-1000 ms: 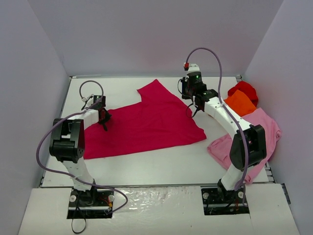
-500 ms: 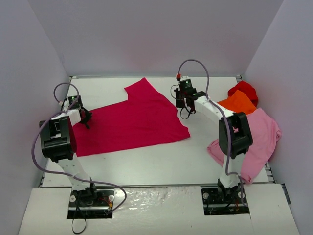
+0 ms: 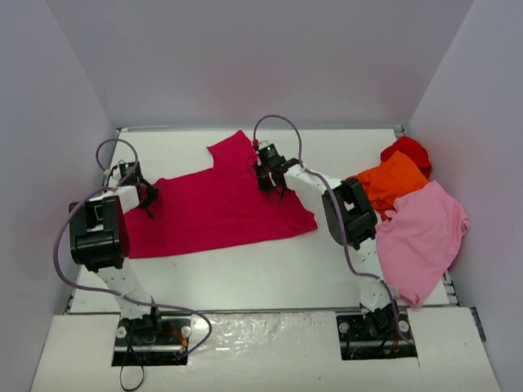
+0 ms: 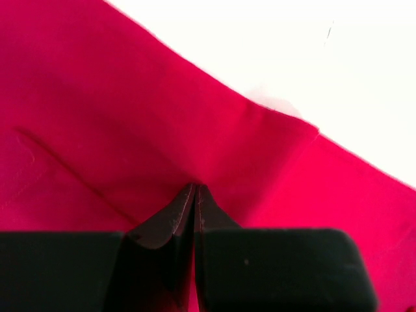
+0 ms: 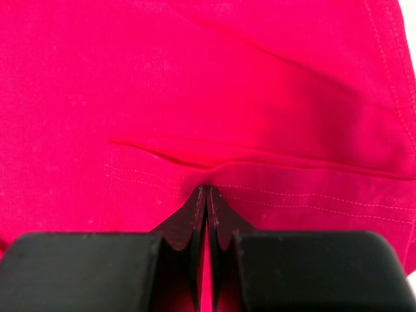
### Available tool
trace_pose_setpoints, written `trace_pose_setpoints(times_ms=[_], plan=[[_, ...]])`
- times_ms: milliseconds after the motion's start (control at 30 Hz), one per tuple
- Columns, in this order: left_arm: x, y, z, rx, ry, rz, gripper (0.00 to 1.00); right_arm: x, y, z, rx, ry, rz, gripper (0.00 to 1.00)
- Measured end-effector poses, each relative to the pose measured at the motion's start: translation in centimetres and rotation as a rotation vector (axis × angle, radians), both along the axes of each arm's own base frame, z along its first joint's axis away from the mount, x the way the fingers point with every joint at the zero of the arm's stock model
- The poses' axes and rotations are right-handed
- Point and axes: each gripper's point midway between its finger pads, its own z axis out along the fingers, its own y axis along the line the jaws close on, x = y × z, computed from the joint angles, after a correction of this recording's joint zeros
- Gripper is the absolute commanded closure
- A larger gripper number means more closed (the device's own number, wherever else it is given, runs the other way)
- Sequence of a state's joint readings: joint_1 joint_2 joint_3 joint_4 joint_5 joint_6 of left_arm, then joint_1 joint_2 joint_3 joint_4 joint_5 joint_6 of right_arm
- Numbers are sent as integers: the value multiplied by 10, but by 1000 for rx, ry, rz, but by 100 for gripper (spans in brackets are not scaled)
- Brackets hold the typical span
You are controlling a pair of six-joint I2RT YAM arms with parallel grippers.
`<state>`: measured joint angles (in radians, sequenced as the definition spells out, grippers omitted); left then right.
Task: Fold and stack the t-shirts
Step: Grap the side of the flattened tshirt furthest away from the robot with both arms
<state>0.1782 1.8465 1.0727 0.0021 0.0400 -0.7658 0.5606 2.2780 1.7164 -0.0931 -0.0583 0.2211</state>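
On the counter [image 3: 245, 269], the crimson t-shirt [image 3: 221, 208] spans from my left hand [image 3: 147, 198] at 9 o'clock to my right hand [image 3: 270, 181] at 1. Both are clenched on its cloth, and only the wrist views show the pinched creases.

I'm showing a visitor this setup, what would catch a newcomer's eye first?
A big crimson shirt lies spread across the middle of the table, the left claw shut on its left edge and the right claw shut on its far side. At the table's right edge sit a pink shirt, an orange shirt and a red shirt, bunched together.
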Motion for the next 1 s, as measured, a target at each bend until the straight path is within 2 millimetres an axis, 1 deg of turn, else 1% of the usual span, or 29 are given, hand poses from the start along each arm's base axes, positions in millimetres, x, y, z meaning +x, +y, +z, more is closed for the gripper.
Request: trace_pose_setpoints(times_ms=[67,133,200,267,333,433,500,567,633,700,833,1000], plan=[[-10,-6,1,1,13,-11,100,-1,0,-1,-6,-4,3,100],[-29,-16,4,6,46,-26,100,-2,-3,-1,-9,-9,0,100],[-45,-24,15,16,60,-38,100,-4,-7,-1,-21,-18,-8,100],[-53,-31,39,31,31,-49,100,-7,-13,-2,-36,-22,-17,100],[-56,-34,71,48,-36,-55,100,-10,-19,-2,-53,-28,-30,100],[-66,-32,120,82,-137,-42,100,-17,-32,-3,-84,-36,-56,100],[-75,-30,149,103,-182,-36,100,-25,-43,-3,-109,-37,-78,100],[-77,-29,174,115,-222,-38,100,-33,-54,-4,-134,-35,-100,100],[-74,-30,189,118,-255,-43,100,-41,-63,-4,-148,-34,-126,100],[-75,-33,188,108,-252,-54,100,-52,-73,-5,-155,-32,-153,100],[-85,-37,165,87,-188,-72,100,-82,-89,-6,-170,-14,-189,100],[-95,-41,147,69,-135,-85,100,-114,-98,-7,-185,-5,-208,100]])
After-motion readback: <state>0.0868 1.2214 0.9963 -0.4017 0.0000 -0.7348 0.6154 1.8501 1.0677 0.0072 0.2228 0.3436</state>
